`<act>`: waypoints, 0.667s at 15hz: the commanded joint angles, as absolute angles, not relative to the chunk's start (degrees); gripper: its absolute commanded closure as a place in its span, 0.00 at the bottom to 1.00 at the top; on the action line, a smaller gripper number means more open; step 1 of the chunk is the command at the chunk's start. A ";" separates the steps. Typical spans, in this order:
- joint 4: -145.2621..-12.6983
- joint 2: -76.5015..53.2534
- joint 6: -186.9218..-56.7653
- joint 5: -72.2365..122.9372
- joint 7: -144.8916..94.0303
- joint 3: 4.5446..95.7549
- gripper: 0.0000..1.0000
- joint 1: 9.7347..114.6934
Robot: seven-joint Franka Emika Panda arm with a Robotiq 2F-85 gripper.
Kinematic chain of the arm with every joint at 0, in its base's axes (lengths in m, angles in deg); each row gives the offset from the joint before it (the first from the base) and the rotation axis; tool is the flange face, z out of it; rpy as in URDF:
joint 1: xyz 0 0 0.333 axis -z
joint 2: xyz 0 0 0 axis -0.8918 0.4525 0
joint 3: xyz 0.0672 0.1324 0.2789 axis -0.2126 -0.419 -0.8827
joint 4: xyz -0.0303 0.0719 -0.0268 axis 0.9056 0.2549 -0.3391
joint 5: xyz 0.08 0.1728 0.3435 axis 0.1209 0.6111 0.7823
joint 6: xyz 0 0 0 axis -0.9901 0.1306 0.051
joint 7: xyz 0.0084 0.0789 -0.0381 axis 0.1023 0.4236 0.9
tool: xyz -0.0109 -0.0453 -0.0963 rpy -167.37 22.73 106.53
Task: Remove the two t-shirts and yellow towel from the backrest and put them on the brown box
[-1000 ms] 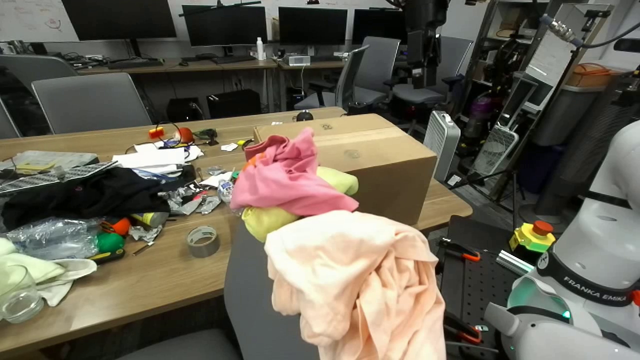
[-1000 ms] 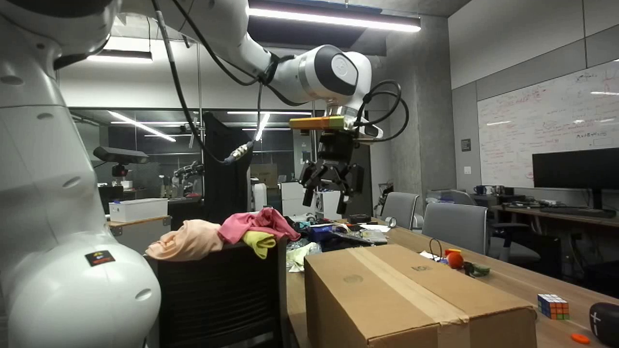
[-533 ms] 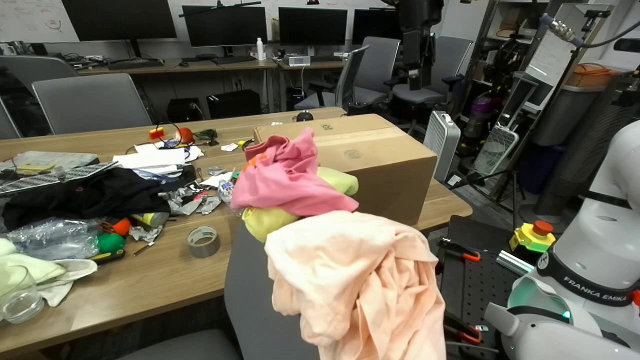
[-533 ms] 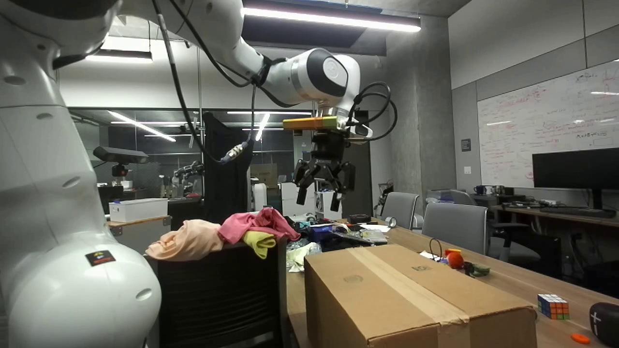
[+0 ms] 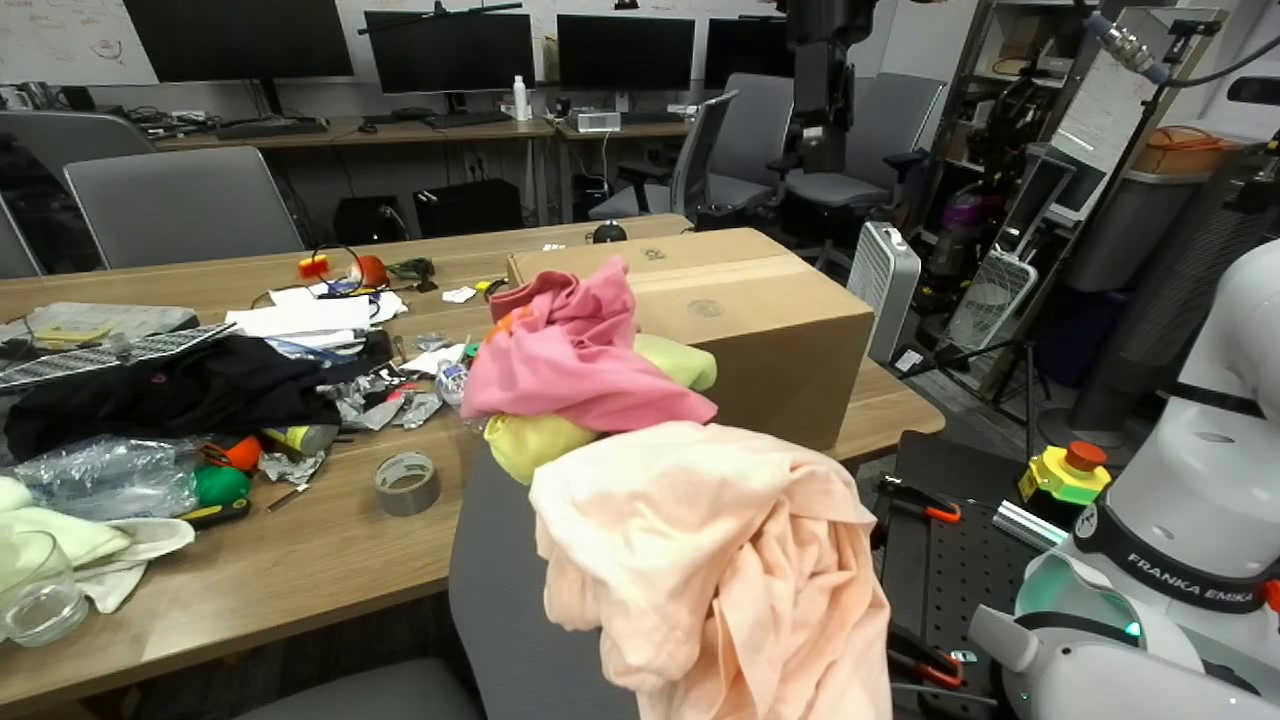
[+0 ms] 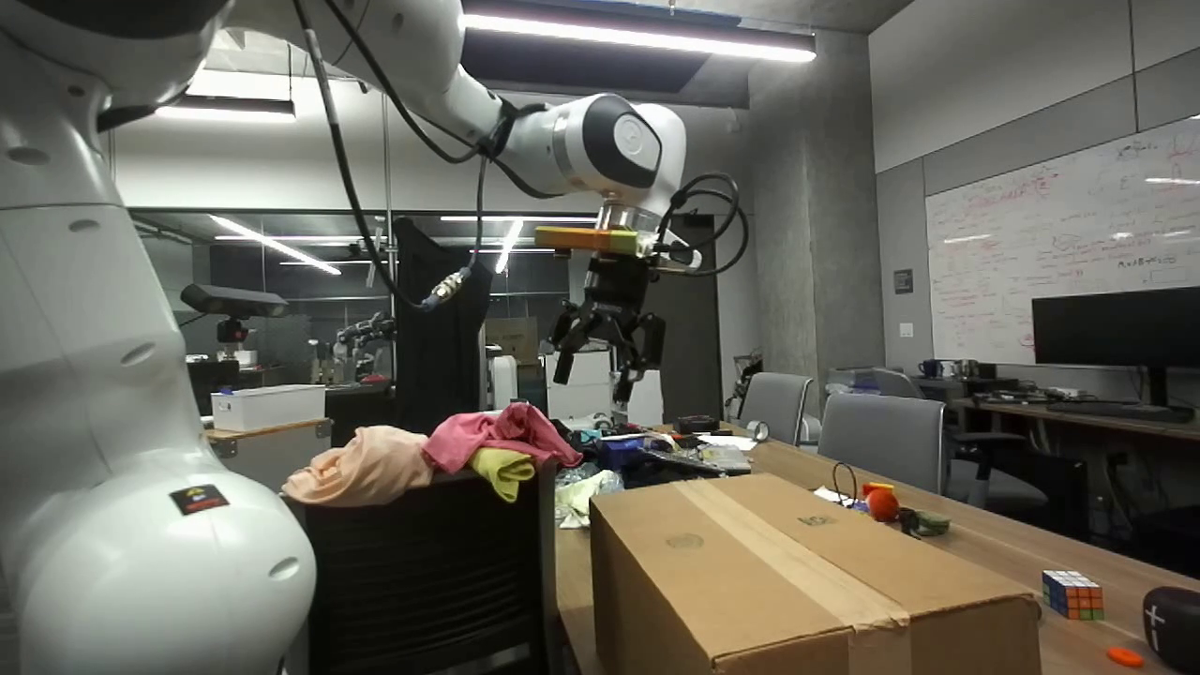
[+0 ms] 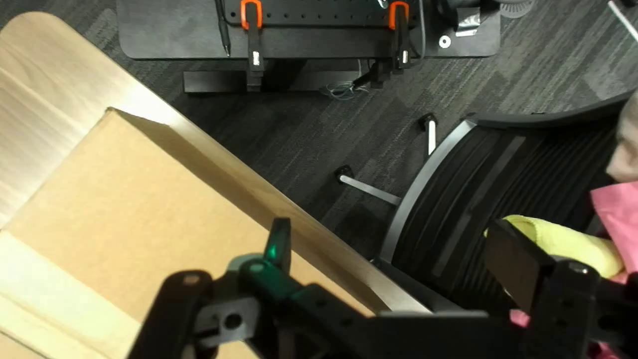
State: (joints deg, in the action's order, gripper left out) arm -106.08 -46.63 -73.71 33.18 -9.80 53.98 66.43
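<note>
A peach t-shirt (image 5: 710, 560) and a pink t-shirt (image 5: 580, 365) lie bunched on top of the chair backrest (image 6: 422, 581). The yellow towel (image 6: 503, 471) is partly under the pink t-shirt; its ends stick out. The wrist view shows the towel (image 7: 573, 242), the pink t-shirt (image 7: 620, 204) and an edge of the peach t-shirt (image 7: 627, 144) at the right. The closed brown box (image 6: 778, 562) stands beside the backrest with nothing on its top. My gripper (image 6: 592, 377) is open and empty, raised above the level of the clothes, with its fingers (image 7: 398, 254) wide apart.
The box stands on a wooden table (image 5: 330, 560). Tape (image 5: 407, 483), a black cloth (image 5: 170, 395), plastic and papers clutter the table. A Rubik's cube (image 6: 1072, 594) is beyond the box. A black stand with clamps (image 7: 309, 40) is near the robot base.
The arm and open gripper have moved left in an exterior view, towards the side of the clothes, and the gripper has tilted slightly. The clothes and box have not moved.
</note>
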 commanded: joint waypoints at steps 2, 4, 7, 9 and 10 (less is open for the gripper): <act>-105.09 -47.18 -72.50 36.88 -7.62 53.27 0.00 65.21; -104.74 -46.87 -71.63 37.02 -6.35 52.58 0.00 64.33; -104.54 -47.06 -70.82 37.29 -3.60 51.13 0.00 62.47; -104.33 -47.03 -70.97 37.40 -2.75 49.88 0.00 61.20; -104.01 -46.92 -70.71 37.51 -2.65 49.27 0.00 60.61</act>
